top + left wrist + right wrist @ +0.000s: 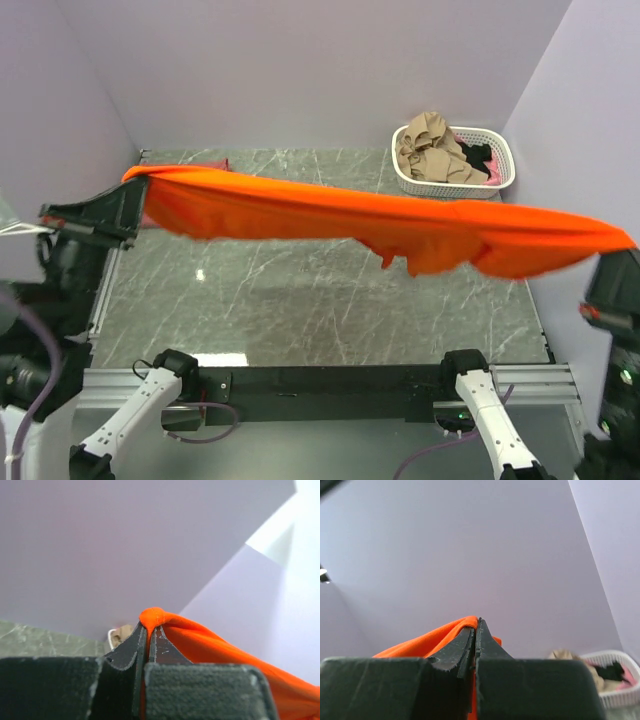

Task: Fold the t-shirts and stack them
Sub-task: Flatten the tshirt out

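Observation:
A bright orange-red t-shirt (pixel 340 215) hangs stretched in the air across the whole table, held at both ends. My left gripper (pixel 135 180) is shut on its left end; in the left wrist view the cloth (pixel 200 640) bulges out over the closed jaws of the gripper (pixel 148 630). My right gripper (pixel 618 245) is shut on the right end; in the right wrist view orange cloth (pixel 427 640) is pinched in the gripper (pixel 476 625). A small dark red patch (pixel 218 163) peeks out behind the shirt at the far left; I cannot tell what it is.
A white slotted basket (pixel 500 180) holding tan, black and pink clothes stands at the far right corner, also in the right wrist view (pixel 620 692). The marble table (pixel 300 310) lies under the hanging shirt. Lilac walls close in the back and sides.

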Controlling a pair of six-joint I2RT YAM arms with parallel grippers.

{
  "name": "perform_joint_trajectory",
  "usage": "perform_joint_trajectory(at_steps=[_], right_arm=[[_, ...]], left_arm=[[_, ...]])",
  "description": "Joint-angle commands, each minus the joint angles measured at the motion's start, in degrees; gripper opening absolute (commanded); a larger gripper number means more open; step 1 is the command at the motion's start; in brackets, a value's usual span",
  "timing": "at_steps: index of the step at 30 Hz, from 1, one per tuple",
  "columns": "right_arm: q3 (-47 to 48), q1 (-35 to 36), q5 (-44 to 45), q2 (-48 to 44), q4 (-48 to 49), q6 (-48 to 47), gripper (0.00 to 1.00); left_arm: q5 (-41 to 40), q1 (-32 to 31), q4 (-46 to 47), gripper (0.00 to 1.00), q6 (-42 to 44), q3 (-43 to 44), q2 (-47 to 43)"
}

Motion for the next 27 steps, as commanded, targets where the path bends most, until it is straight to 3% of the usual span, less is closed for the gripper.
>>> perform_joint_trajectory(at_steps=[1,6,11,15,18,23,26,27], right_arm=[[5.86,-0.36,-1.67,1.44,-5.48,-2.6,0.0],[10.81,-0.36,-4.14,1.96,-5.14,-3.57,0.0],[6.78,-0.45,-2.21,4.5,-0.75,-5.41,0.0],[-3.4,-0.36,-2.56,7.32,5.4,-7.26,0.0],[-13.77,-0.45,-2.12,11.44,12.34,-8.31,0.0],[-29.78,-0.45,-2.12,25.14,26.93,-7.97,0.0],[-32.34,-0.63,-4.21,38.4,32.13,-7.35,0.0],[-30.08,-0.63,-4.75,42.18,30.65,-7.18,0.0]], left_arm=[[4.95,0.35,-4.75,0.01,1.29,5.55,-0.08],[4.79,0.44,-5.73,0.01,2.17,9.7,-1.32],[2.68,0.44,-3.71,0.0,1.65,6.2,0.7],[-2.68,0.44,-0.91,0.01,0.68,-1.61,6.13],[-11.36,0.44,0.59,0.02,-0.03,-6.01,10.27],[-23.76,0.88,5.69,0.08,-2.04,-14.02,26.25],[-21.15,3.07,5.96,0.57,-2.14,-13.07,39.69],[-21.14,3.51,5.09,0.91,-2.48,-10.71,46.69]])
